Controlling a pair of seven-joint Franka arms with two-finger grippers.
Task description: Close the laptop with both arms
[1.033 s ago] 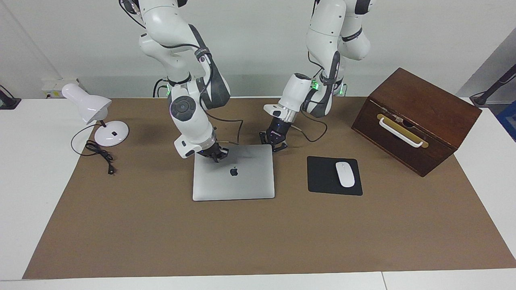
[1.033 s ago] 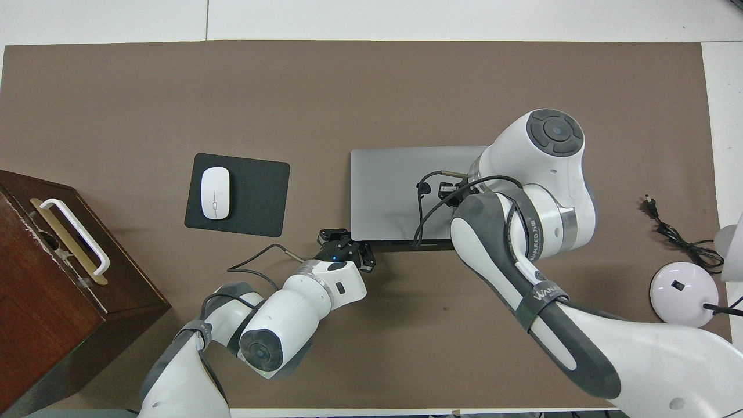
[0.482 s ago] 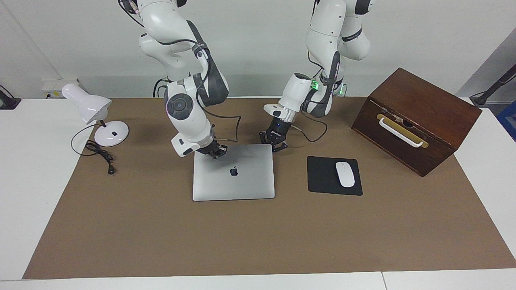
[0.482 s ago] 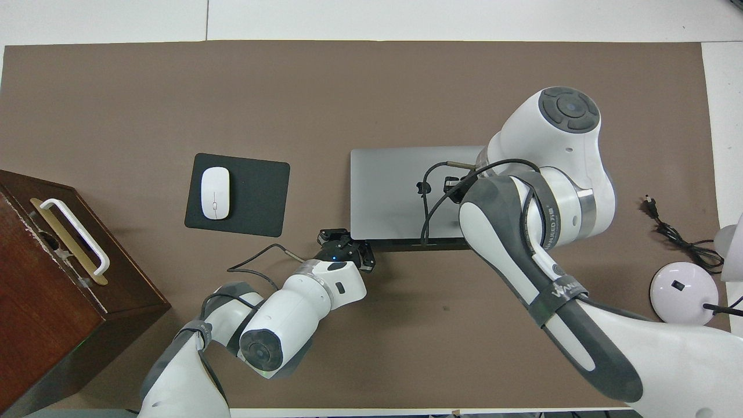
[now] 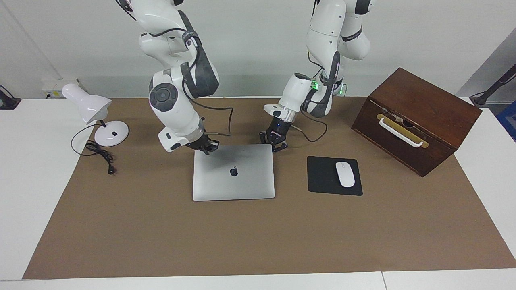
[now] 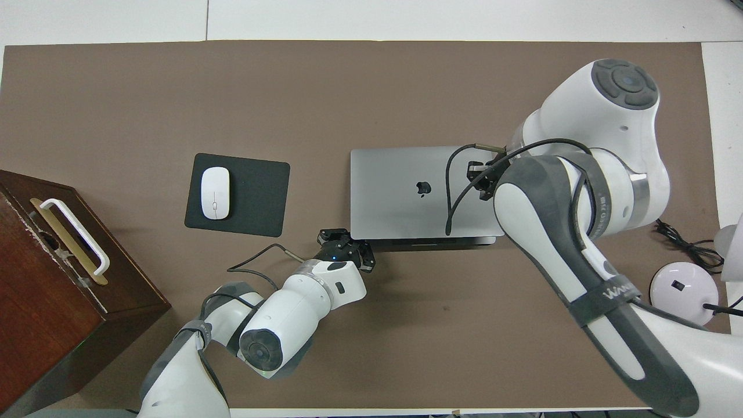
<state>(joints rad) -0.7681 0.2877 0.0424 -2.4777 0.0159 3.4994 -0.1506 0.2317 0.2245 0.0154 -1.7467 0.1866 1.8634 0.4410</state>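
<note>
I saw the big brown worktop [image 5: 258, 233] with the wooden box [image 5: 417, 119] at the left arm's end, the lamp [image 5: 94, 114] at the right arm's end, and the laptop [image 5: 234, 172] lying flat with its lid down in the middle, beside the mouse pad [image 5: 324, 175] and the mouse [image 5: 345, 174]. The right gripper [image 5: 206, 147] hung over one laptop corner nearest the robots, and the left gripper [image 5: 276, 141] sat low by the other. Both had their jaws pressed together on nothing, I think because closed tips push a lid well, so the job looked done.
</note>
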